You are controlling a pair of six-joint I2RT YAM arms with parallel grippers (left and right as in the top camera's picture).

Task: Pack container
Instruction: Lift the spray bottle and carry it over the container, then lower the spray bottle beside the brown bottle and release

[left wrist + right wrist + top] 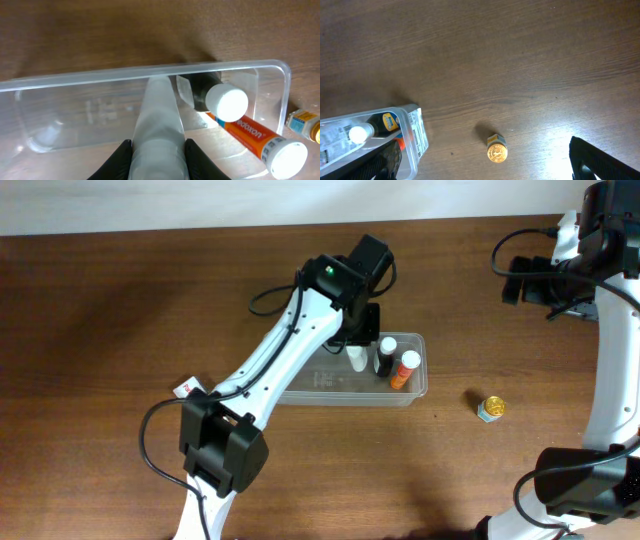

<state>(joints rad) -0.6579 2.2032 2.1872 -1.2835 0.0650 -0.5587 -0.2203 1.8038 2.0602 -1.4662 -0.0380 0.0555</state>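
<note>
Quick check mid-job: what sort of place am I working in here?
Likely a robot test bench rather than a home: a wood-grain table, a white left arm and right arm with loose cabling, and a clear container of small bottles.

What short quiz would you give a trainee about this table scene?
1. True or false: the small gold-topped jar lies inside the container.
2. What do the left jaws hold? A: the frosted white bottle. B: the orange tube. C: nothing.
3. Fill the gap: the right jaws stand ____ and hold nothing.

Key: 1 false, it sits on the table to the container's right. 2 A. 3 open.
</note>
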